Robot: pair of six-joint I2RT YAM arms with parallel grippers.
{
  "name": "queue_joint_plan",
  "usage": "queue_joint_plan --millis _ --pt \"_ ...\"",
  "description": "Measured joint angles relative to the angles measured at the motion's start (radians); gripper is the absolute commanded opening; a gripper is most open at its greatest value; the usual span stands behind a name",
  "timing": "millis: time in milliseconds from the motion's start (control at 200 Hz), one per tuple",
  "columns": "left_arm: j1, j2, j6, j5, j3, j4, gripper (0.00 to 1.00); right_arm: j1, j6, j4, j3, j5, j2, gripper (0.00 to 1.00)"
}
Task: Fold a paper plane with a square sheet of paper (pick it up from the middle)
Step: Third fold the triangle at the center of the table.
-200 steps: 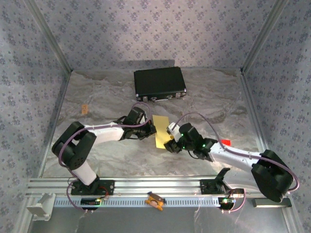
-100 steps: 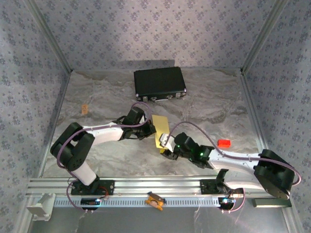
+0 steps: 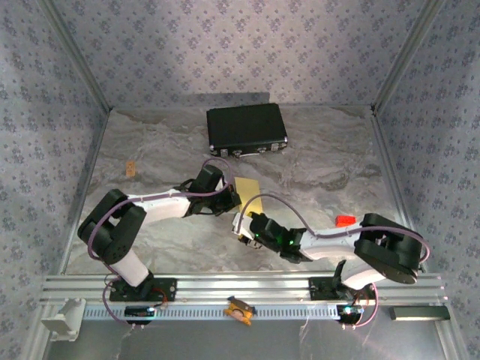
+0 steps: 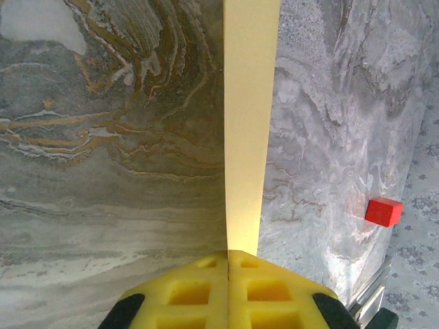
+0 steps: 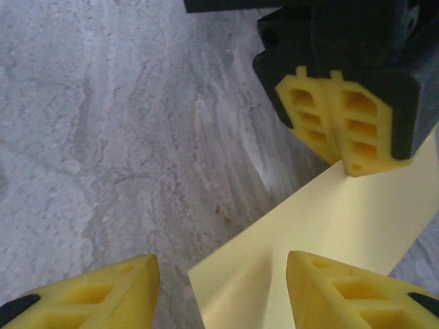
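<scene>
Bare marbled tabletop [image 3: 142, 157] stretches left of the black case [image 3: 247, 129]. In front of the case, the left gripper [image 4: 228, 255], jaws clenched, grasps the yellow sheet of paper [image 4: 248, 123] by one edge. The sheet runs out from it as a narrow strip, cut off at the wrist view's top border. The right gripper [image 5: 221, 264], jaws partly parted, straddles the sheet's near corner, contact unclear. From above, its wrist and cable hide that end. A red block [image 3: 344, 220] sits in front and right of the case.
</scene>
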Motion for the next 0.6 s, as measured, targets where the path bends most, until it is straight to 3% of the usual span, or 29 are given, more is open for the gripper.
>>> queue_joint_plan --millis 165,600 --pt "0.0 0.0 0.0 0.0 0.0 0.0 0.03 0.011 -0.003 0.009 0.001 0.046 -0.004 0.36" --pt "0.0 0.0 0.0 0.0 0.0 0.0 0.03 -0.014 0.034 -0.018 -0.004 0.031 -0.066 0.13"
